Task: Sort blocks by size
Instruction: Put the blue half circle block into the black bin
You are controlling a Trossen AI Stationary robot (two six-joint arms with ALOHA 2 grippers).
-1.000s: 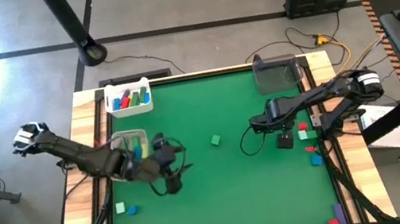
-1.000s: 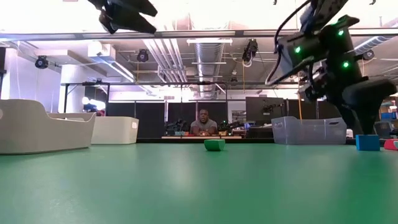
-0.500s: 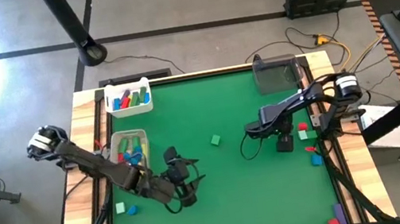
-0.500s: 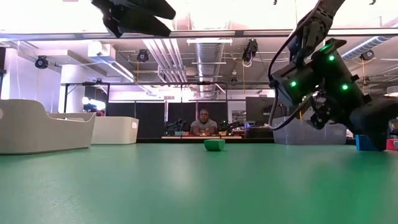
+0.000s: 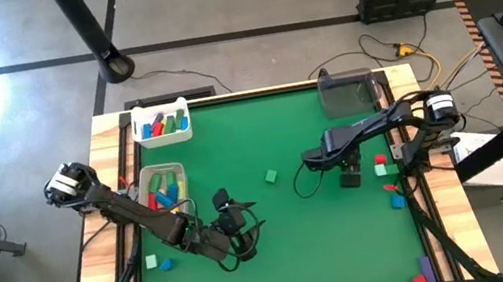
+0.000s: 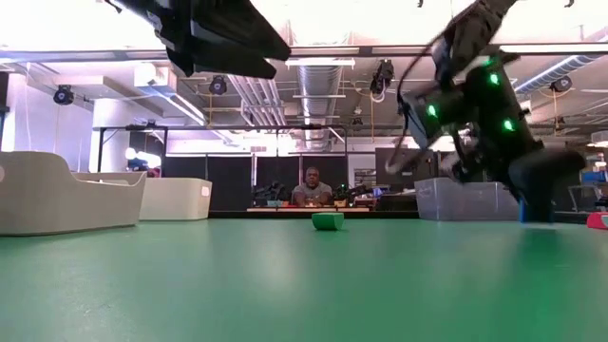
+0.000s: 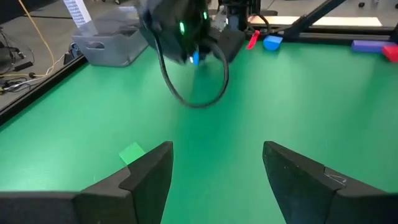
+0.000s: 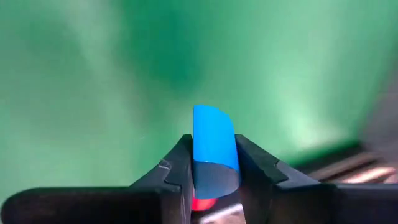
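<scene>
While my right gripper (image 8: 213,163) clamps a blue block (image 8: 214,149) between its fingers, my left gripper (image 7: 214,165) hangs spread wide and empty, green block (image 7: 131,152) just ahead beside one finger.

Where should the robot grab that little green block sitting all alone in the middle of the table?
Probably from straight above, fingers closing on two opposite flat sides of the green block. It lies low on the mat, with nothing beside it. The open left gripper already faces it.
</scene>
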